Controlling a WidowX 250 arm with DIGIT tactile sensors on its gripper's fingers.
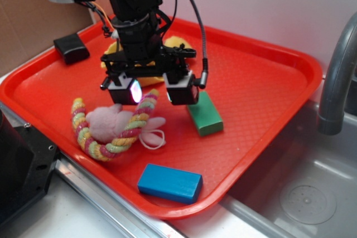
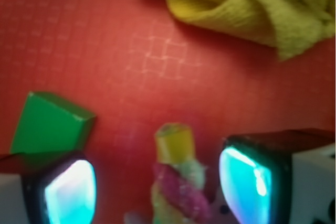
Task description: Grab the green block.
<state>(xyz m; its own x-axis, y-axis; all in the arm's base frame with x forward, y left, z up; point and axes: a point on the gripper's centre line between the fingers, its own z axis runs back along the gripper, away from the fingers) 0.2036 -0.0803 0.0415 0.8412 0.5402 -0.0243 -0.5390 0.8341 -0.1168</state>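
Blue block (image 1: 170,183) lies clear, but the spread tool (image 1: 156,90) straddles the rope toy (image 1: 114,129), not the green block (image 1: 204,113), risking a wrong grasp.

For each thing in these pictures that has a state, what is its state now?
gripper: open, holding nothing, rope end between its fingers
green block: lying flat on tray, not grasped
blue block: lying flat near tray's front edge
rope toy: curled around pink plush
yellow cloth: crumpled
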